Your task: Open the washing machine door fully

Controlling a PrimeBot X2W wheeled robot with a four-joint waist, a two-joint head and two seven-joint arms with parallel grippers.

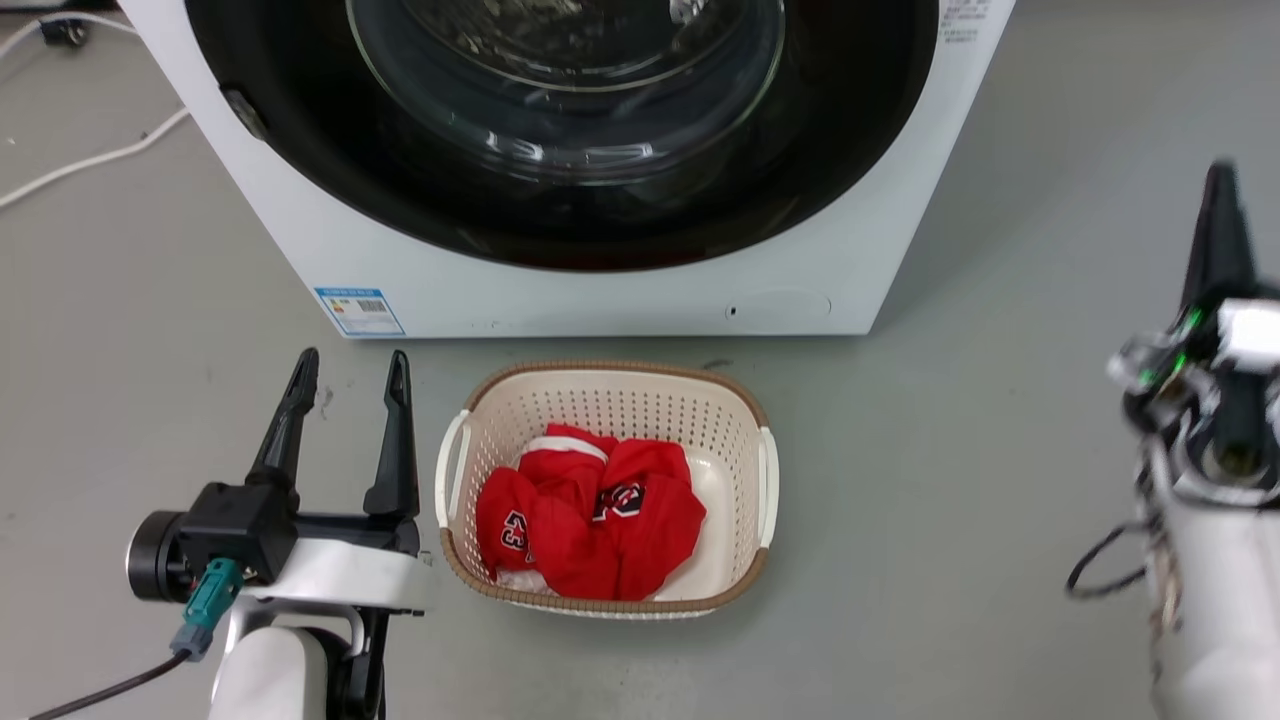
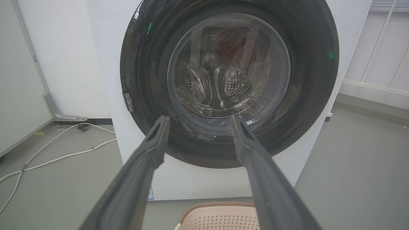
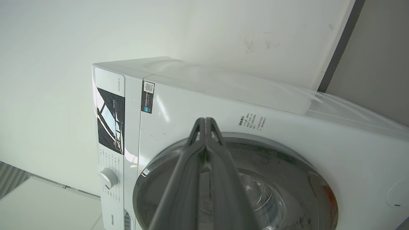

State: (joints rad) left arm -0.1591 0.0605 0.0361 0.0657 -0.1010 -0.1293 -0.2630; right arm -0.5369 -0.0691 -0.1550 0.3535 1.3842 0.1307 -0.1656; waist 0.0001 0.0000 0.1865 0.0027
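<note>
Lower left, the left end effector (image 1: 354, 360) is spread wide and empty. At the right edge, the right end effector (image 1: 1221, 210) is pinched tight on nothing. At the top, the washing machine door (image 1: 560, 225) is flat against the washing machine (image 1: 600, 300), so I think all the opening is left to do.

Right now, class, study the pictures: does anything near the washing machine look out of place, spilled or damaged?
Nothing looks spilled or damaged. The washing machine door sits shut. Loose white cables trail over the floor left of the washing machine, and a basket holding red clothing stands close before it.
</note>
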